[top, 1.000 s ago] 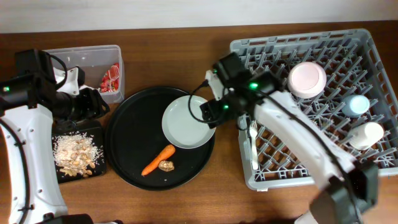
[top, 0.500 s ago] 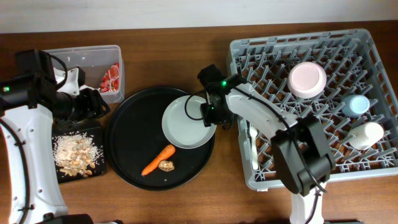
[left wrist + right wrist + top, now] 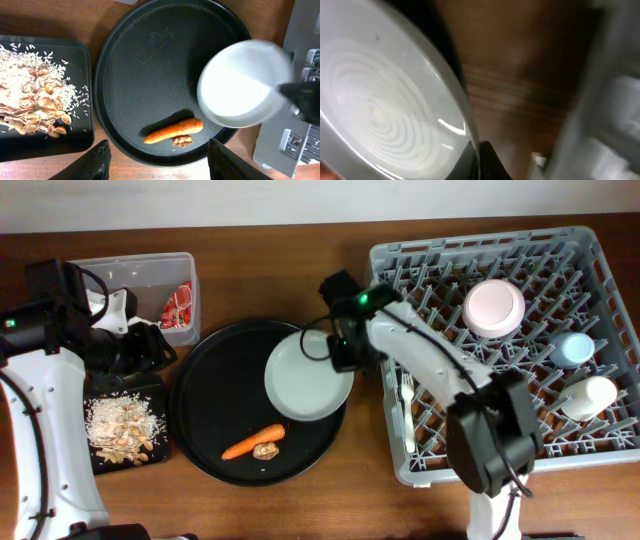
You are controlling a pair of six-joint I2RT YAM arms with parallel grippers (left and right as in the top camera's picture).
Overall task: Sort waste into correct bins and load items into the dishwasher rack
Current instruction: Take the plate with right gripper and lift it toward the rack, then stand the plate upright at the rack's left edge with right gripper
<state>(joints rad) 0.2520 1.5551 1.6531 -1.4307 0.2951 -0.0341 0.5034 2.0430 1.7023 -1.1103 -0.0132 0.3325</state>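
At the right gripper's [image 3: 342, 352] tips is 1 pale grey round plate [image 3: 305, 378], its upper-right rim pinched between the closed fingers, over the round black tray [image 3: 210, 410]. Below-left of that gripper lie 1 orange carrot [image 3: 252, 443] and, just beside it, 1 brown lump [image 3: 266, 450]. Right of it, the dishwasher rack [image 3: 430, 245] carries 1 pinkish-white bowl [image 3: 493, 308], 1 small blue cup [image 3: 575, 348], 1 small cream cup [image 3: 590, 395] and 1 white fork [image 3: 408, 415]. The left gripper [image 3: 165, 348] hangs wide, holding nothing, between 1 clear tub [image 3: 130, 265] with 1 red wrapper [image 3: 178, 308] and 1 shallow black tray [image 3: 155, 393] of food scraps [image 3: 120, 425].

plate [image 3: 308, 376]: glossy, smooth, pale grey
round tray [image 3: 215, 415]: matt black plastic, finely textured
table [image 3: 300, 260]: wood, visible grain
rack [image 3: 540, 255]: grey plastic
tub [image 3: 140, 280]: clear plastic
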